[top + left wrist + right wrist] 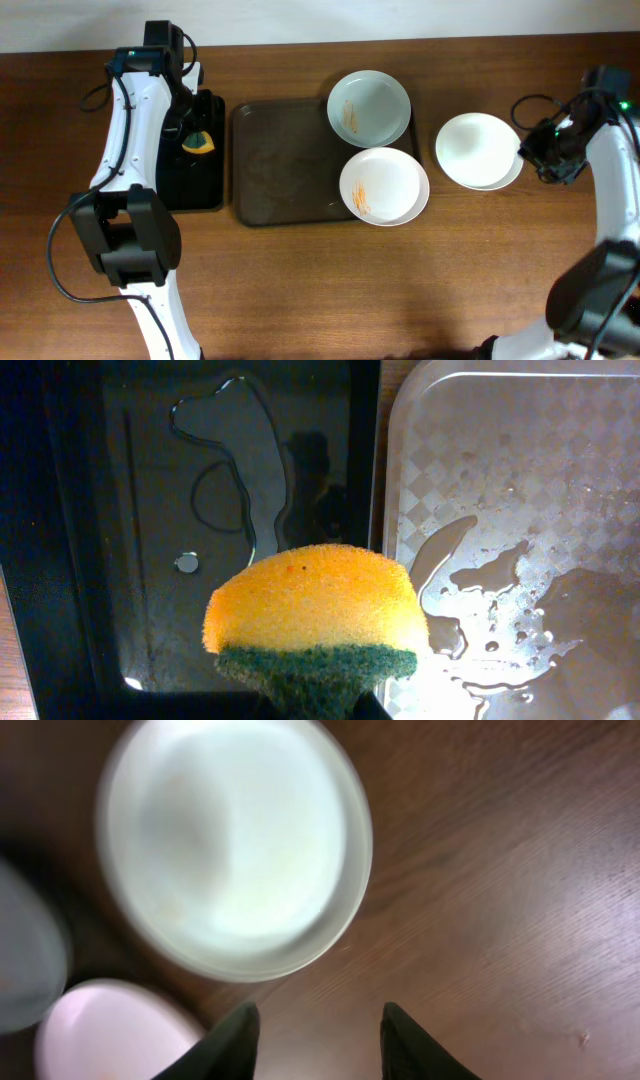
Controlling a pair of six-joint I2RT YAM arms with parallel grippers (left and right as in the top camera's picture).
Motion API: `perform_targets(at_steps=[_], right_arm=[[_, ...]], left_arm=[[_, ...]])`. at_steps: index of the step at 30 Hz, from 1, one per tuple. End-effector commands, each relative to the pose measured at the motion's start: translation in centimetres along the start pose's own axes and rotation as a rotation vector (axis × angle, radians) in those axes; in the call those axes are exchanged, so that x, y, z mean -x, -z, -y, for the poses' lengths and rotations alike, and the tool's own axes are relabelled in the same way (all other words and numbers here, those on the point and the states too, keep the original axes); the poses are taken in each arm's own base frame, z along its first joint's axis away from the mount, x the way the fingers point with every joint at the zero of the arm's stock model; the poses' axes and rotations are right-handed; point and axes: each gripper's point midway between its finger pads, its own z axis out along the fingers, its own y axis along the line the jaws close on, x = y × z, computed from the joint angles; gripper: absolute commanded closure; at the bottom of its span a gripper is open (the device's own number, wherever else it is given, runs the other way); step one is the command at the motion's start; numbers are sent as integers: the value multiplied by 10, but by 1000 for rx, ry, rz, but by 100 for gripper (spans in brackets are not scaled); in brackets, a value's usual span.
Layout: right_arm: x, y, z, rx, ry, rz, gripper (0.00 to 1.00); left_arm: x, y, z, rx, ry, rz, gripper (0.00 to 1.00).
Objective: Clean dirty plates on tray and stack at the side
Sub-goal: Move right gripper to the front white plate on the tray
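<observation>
Two white plates with orange smears sit at the right end of the dark brown tray (280, 165): one at the back (369, 108), one at the front (384, 187) overhanging the rim. A clean white plate (478, 150) lies on the table right of the tray; it also shows in the right wrist view (235, 845). My left gripper (196, 140) is shut on a yellow and green sponge (315, 620) over the small black tray (150, 510). My right gripper (315, 1020) is open and empty above bare table just right of the clean plate.
The small black tray (190, 195) stands left of the brown tray and holds a puddle of water (235, 470). The brown tray's surface is wet (500, 590). Wooden table lies in front of and right of the trays.
</observation>
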Motion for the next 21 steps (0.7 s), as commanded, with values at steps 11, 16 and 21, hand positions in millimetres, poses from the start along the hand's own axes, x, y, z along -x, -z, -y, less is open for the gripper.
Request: perform_targets(at_steps=[11,16,21], right_arm=[[-133,-24,-67,-12,333,-279,57],[-141,-41,-70,-3,360,-269,55],[-151,-69,-60,0,359,-272,52]], left_arm=[[1,3,6,-35,-15,13,99],[1,3,6,-35,-15,13,99],[1,3,6,-35,-15,12,99]])
